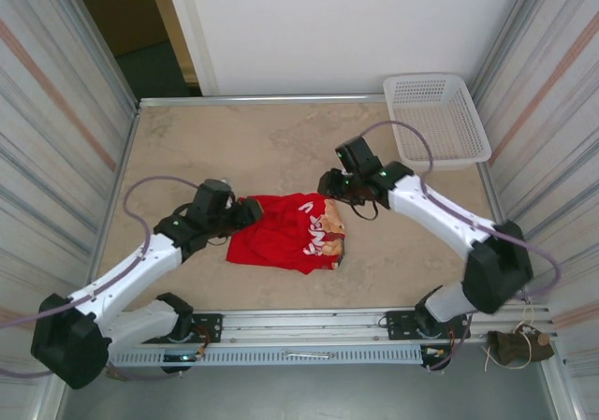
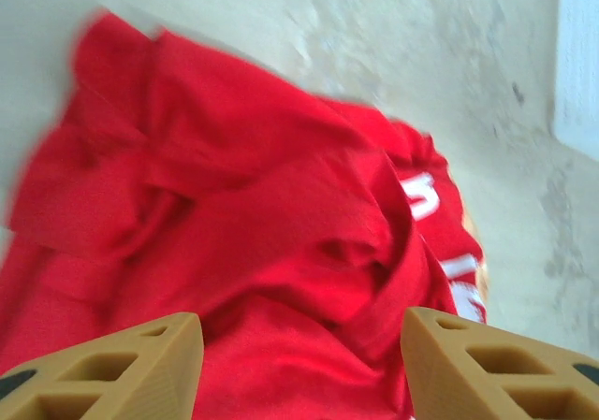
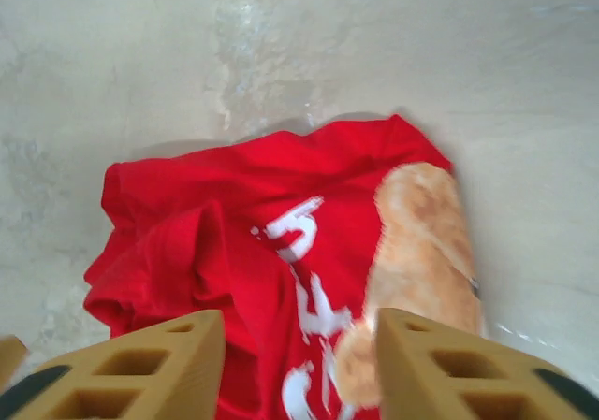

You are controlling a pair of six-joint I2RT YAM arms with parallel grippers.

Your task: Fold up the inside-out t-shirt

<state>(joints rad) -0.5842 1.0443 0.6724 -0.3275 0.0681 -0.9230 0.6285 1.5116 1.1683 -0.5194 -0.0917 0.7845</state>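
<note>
Left claw sits at the left edge of the red t-shirt, its arm reaching in from the near left corner of the table. In the left wrist view this claw is released: the two tan fingers stand wide apart with nothing clamped between them, and rumpled red cloth lies below the gap. Whether the fingertips touch the fabric cannot be told, as that picture is blurred.

At the garment's far right corner is the right claw, on an arm that bends in from the near right. It too is released. In the right wrist view the right claw has its fingers spread, with the shirt under and beyond them.

The t-shirt lies in a crumpled heap on the near middle of the table, between the two claws, bunched and creased rather than flat. A printed graphic shows on the heap's right side: white lettering just beside a tan-yellow patch, the patch nearest the right edge of the cloth. Some of the white lettering also shows at the right of the left wrist view.

A white mesh basket stands at the far right corner of the table, well apart from the shirt.
</note>
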